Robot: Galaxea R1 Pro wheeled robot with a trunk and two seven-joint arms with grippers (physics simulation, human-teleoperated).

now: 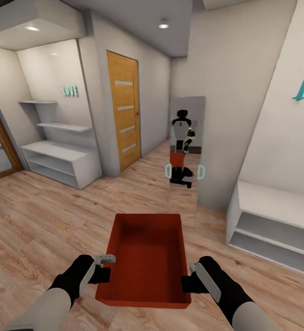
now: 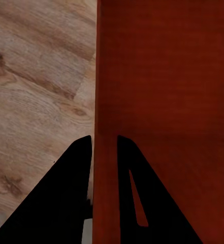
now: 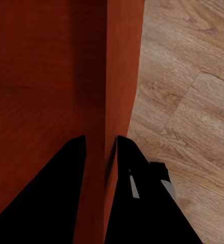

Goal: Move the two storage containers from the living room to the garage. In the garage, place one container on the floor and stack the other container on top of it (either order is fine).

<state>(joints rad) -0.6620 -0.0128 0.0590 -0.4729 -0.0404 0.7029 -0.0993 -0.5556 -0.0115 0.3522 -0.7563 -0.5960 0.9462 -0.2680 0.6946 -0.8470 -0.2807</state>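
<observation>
A red-orange open storage container (image 1: 146, 259) hangs in front of me above the light wood-plank floor, held by both arms. My left gripper (image 1: 106, 271) is shut on its left wall, one finger inside and one outside (image 2: 104, 157). My right gripper (image 1: 188, 279) is shut on the right wall the same way (image 3: 100, 152). In both wrist views the thin wall (image 2: 105, 101) runs straight between the dark fingers, with the bin's inside (image 3: 40, 76) on one side and wood floor on the other. The bin is empty.
A tall mirror (image 1: 186, 147) on the wall corner ahead reflects me and the bin. A wooden door (image 1: 124, 115) stands left of the hallway. White shelf units stand at left (image 1: 60, 161) and right (image 1: 276, 225). Wood floor lies open ahead.
</observation>
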